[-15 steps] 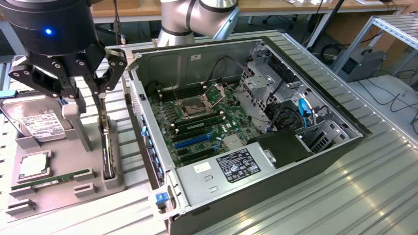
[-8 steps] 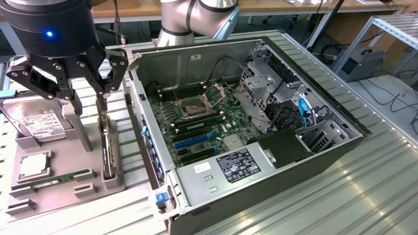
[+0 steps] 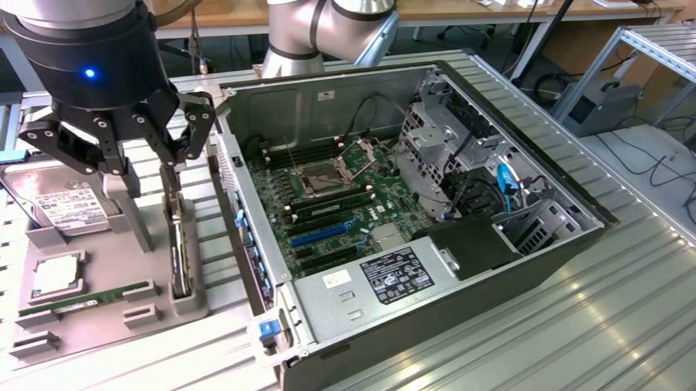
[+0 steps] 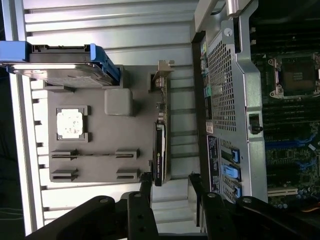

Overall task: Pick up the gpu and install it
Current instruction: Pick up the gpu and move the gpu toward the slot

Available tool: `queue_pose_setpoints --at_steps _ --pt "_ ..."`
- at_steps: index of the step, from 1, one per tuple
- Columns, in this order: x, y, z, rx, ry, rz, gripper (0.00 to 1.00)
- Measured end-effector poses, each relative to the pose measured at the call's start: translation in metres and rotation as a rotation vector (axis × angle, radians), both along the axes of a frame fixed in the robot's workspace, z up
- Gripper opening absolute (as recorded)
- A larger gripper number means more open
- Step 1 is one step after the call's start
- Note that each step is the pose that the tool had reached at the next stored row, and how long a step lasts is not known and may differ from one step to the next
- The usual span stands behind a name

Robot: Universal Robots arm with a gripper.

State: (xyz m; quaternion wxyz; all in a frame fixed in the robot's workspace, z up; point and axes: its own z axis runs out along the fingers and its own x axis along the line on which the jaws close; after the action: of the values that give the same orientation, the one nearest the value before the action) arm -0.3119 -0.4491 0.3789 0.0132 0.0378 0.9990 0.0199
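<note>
my claw (image 3: 145,163): fingers apart, nothing gripped. it hangs over the grey holder (image 3: 93,322) on the desk (image 3: 609,326). gpu (image 3: 175,244) stands on edge in the holder's slot, just under the claw, at 9 o'clock of the open computer case (image 3: 315,94) in the exterior view. not yet installed.

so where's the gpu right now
The gpu stands on edge in the grey holder, on the exterior view's left of the open computer case, beneath the gripper.

A ribbed metal tabletop (image 3: 588,326) stands before wooden desks (image 3: 457,10) and floor cables (image 3: 661,165).
</note>
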Motion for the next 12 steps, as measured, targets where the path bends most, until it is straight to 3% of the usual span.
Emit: queue_pose_setpoints --at_steps 12 --pt "0.0000 0.0000 -0.0081 0.0000 0.0000 0.000 0.42"
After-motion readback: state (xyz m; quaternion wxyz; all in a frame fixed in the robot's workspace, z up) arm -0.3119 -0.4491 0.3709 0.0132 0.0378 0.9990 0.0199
